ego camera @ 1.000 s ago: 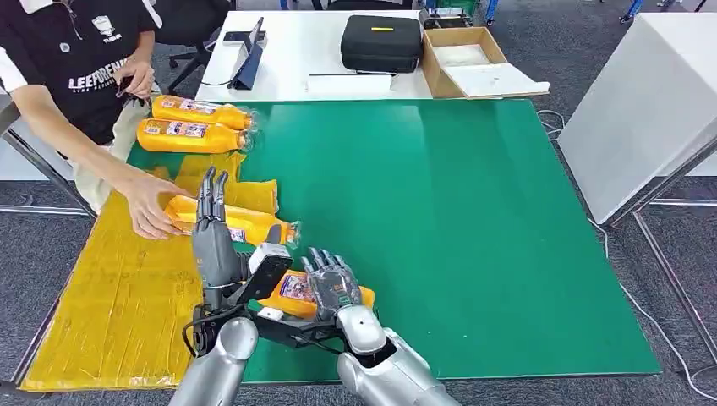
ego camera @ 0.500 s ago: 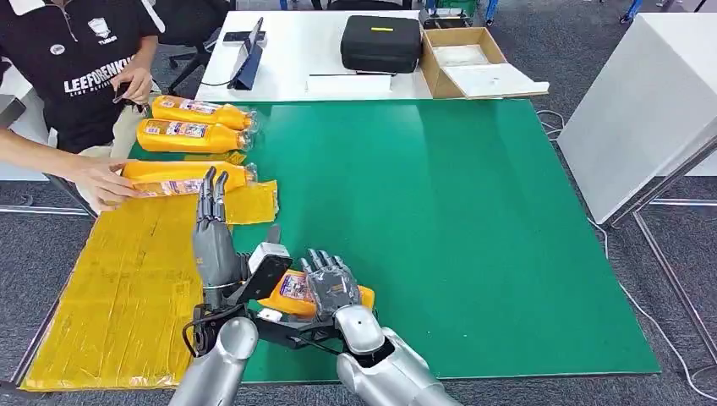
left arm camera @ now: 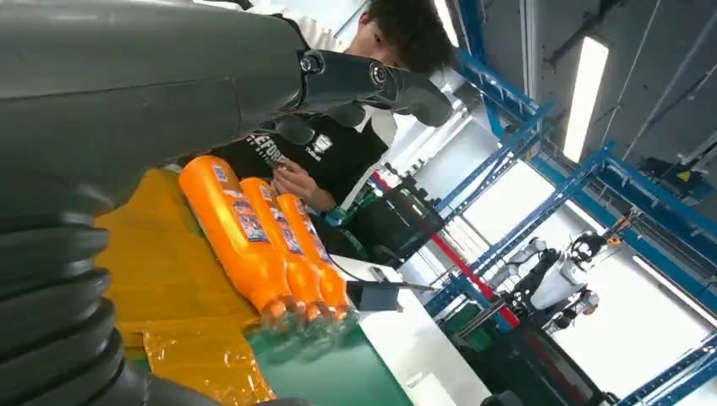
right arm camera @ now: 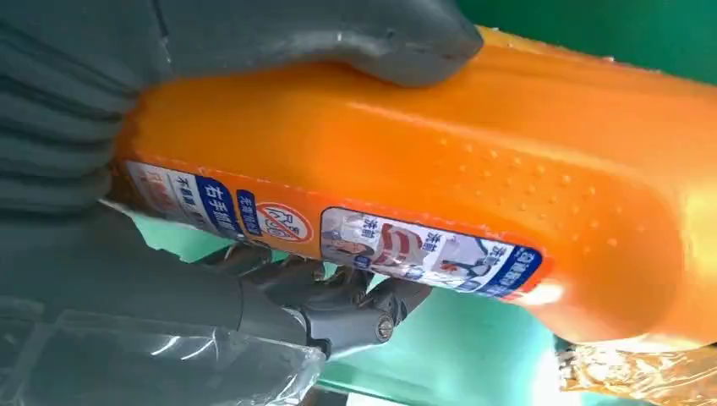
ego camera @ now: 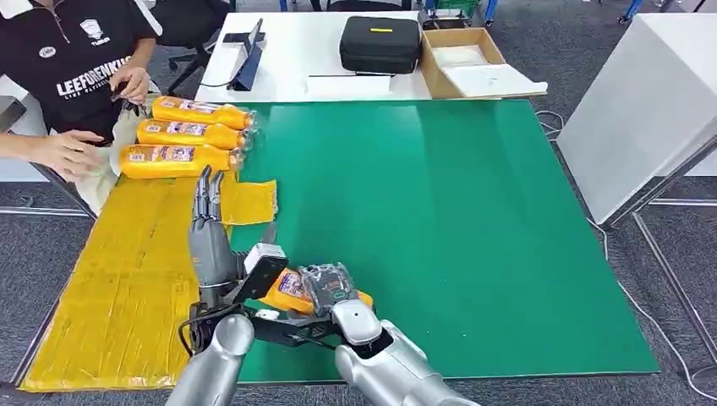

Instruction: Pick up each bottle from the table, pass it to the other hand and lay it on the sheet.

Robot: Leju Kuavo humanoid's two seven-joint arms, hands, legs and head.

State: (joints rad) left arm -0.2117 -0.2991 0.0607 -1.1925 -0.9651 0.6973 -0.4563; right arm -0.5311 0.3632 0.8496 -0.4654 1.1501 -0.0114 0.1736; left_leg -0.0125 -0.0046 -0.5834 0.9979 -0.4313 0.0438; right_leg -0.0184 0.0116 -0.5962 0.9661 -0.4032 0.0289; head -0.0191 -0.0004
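The orange bottle point(ego camera: 292, 292) sits low over the near edge of the green table point(ego camera: 473, 220), wrapped in the right hand point(ego camera: 331, 288). From the right wrist view the hold is plain: the thick thumb point(right arm camera: 397, 38) presses along one side of the bottle's body and the darker fingers point(right arm camera: 338, 304) curl under the other side, just below the printed label — clamped on it, not merely resting. The bottle lies roughly level, and its far end reaches past the fingers toward the left hand point(ego camera: 207, 233).

That left hand stands upright just beside the bottle, its fingers straight, close together and pointing away from the robot, holding nothing. Whether its palm touches the bottle I cannot tell, since a wrist block sits between them. Beyond its fingertips lies the yellow sheet point(ego camera: 127, 288), spread over the table's left side with a crumpled corner point(ego camera: 249, 201) reaching onto the green.

Farther past those fingertips, at the sheet's far end, three more orange bottles point(ego camera: 182, 135) lie side by side, touching, their caps pointing toward the green surface. A person point(ego camera: 68, 68) in a dark shirt sits at that corner, one hand point(ego camera: 72, 154) just beside the nearest of the three.

Well beyond, a white table point(ego camera: 287, 59) carries a black case point(ego camera: 380, 42) and an open cardboard box point(ego camera: 473, 63).
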